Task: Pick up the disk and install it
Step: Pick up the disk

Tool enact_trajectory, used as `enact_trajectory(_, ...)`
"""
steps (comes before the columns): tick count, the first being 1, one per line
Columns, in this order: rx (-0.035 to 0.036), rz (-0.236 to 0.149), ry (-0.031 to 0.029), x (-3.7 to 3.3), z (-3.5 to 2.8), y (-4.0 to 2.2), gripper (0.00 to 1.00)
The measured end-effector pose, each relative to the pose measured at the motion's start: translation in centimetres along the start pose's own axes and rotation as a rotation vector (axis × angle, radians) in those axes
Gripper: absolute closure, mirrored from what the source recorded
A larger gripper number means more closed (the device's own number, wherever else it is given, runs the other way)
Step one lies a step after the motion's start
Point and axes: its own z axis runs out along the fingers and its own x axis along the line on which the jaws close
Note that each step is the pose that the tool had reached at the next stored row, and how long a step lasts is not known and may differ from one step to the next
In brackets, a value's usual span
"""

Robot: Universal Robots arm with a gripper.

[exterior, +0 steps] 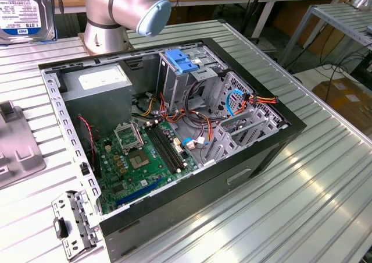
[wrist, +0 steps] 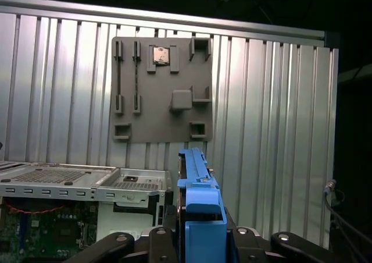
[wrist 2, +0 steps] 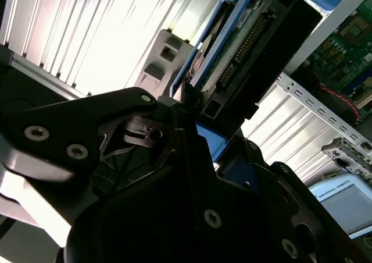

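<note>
One black two-finger gripper [wrist 2: 206, 129] is pinched onto the flat silver-black, blue-railed metal disk [wrist 2: 250, 42]. Its fingers [wrist 2: 183, 109] press on the disk's flat faces from both sides, no gap seen. In the second wrist view the disk's connector edge & circuit-board side face the cam. In the first wrist view it sits edge-on, upright btwn the jaws.

In the exterior view the disk [exterior: 26, 10] is at the far upper corner on the exterior view's left, white label twd the cam, beside the silver robot arm w/ pale-blue joint cap [exterior: 125, 7]. It is well apart from the open black tower PC case [exterior: 261, 152].

Case lies on its side on the ribbed aluminium table [exterior: 308, 205]. Inside it:
- green motherboard [exterior: 139, 158]
- grey power-supply box w/ white sticker [exterior: 99, 82]
- blue plastic latch handle [exterior: 181, 61] atop the metal drive cage

Grey moulded fixture plate w/ slots [wrist: 160, 91] lies flat on the table, just beside the case. Small loose perforated metal bracket [exterior: 72, 225] lies by the case's near corner.
</note>
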Motion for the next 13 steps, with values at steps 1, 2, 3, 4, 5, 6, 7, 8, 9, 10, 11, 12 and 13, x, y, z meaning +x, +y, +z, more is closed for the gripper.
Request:
enact_trajectory(1,0.0000,0.000,0.0000,0.00,0.00,-0.04,0.63)
enact_trajectory(2,-0.0001,0.000,0.0000,0.01,-0.01,-0.08,0.63)
enact_trajectory(3,0.0000,0.000,0.0000,0.02,-0.01,-0.11,0.63)
enact_trajectory(4,0.0000,0.000,0.0000,0.02,-0.01,-0.15,0.63)
enact_trajectory(5,-0.0001,0.000,0.0000,0.04,-0.02,-0.23,0.63)
enact_trajectory(6,0.0000,0.000,0.0000,0.05,-0.02,-0.27,0.63)
enact_trajectory(7,0.0001,0.000,0.0000,0.06,-0.02,-0.31,0.63)
enact_trajectory(8,0.0000,0.000,0.0000,0.07,-0.02,-0.36,0.63)
enact_trajectory(9,0.0000,0.000,0.0000,0.08,-0.02,-0.39,0.63)
enact_trajectory(10,0.0000,0.000,0.0000,0.10,-0.03,-0.45,0.63)
enact_trajectory(11,0.0000,0.000,0.0000,0.11,-0.03,-0.48,0.63)
enact_trajectory(12,0.0000,0.000,0.0000,0.13,-0.03,-0.52,0.63)
enact_trajectory(13,0.0000,0.000,0.0000,0.14,-0.03,-0.55,0.63)
